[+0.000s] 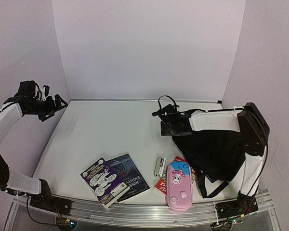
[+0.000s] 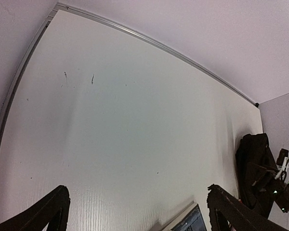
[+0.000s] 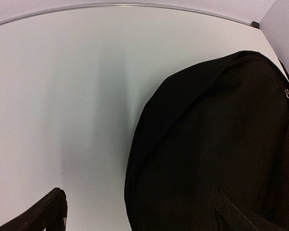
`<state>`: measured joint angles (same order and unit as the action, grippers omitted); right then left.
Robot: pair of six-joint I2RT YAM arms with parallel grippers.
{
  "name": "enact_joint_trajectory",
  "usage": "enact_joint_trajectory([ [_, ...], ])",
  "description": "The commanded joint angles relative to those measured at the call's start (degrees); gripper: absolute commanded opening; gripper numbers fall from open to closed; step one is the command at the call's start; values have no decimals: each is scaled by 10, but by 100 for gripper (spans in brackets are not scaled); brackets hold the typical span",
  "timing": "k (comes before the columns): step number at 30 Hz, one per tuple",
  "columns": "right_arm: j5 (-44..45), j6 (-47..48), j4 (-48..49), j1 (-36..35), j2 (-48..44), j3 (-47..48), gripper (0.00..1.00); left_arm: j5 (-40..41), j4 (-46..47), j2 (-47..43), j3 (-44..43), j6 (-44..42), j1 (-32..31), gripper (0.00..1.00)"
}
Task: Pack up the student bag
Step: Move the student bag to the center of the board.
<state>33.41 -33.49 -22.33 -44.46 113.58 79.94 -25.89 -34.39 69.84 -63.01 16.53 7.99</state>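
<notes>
Honestly, barely started: both jaws wide open and empty, bag below right jaws, 3 books, pencil case unpacked.

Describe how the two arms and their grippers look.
The left arm and right arm have white shells and black joints. The left gripper and right gripper are black all over. A thin black cable loops above the right gripper.
</notes>
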Motion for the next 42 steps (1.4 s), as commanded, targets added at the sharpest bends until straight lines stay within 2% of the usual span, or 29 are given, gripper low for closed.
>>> enact_joint_trajectory([
  [1,92,-49,-86,2,57,31,97,-13,17,4,-2,4,1,100],
  [7,110,-59,-88,2,85,34,81,-18,17,10,-1,6,2,100],
  [13,121,-33,-85,2,91,45,37,-16,16,13,-1,6,1,100],
  [19,152,1,-85,3,62,55,1,-16,15,16,-2,6,2,100],
  [24,219,70,-84,3,14,76,0,-21,16,17,0,7,2,100],
  [30,247,218,-63,3,-8,170,0,-24,17,11,-1,7,1,100],
  [33,202,296,-19,3,-5,205,0,-25,17,6,0,7,2,100],
  [36,112,359,31,-5,1,228,0,-28,20,1,2,7,1,100],
  [42,-41,395,80,-67,36,269,0,-35,22,2,4,7,2,100],
])
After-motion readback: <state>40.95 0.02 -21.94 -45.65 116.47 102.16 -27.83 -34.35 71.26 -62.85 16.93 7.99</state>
